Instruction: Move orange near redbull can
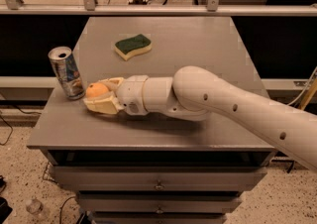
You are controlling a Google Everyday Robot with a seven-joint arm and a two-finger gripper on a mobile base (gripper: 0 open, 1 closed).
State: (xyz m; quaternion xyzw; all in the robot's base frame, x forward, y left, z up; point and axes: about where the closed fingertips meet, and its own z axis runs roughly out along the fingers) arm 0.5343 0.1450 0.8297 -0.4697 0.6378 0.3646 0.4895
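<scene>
The orange (pixel 96 89) is a small round fruit between the cream fingers of my gripper (pixel 100 95), low over the grey cabinet top (pixel 198 44) near its left edge. The gripper is opening around the orange. The redbull can (pixel 66 73), silver and blue with an open pull-tab top, stands upright just left of the orange, a small gap apart. My white arm reaches in from the lower right.
A green-and-yellow sponge (pixel 132 46) lies further back on the cabinet top. The left edge of the top is close behind the can. Drawers sit below the front edge. A railing runs along the back.
</scene>
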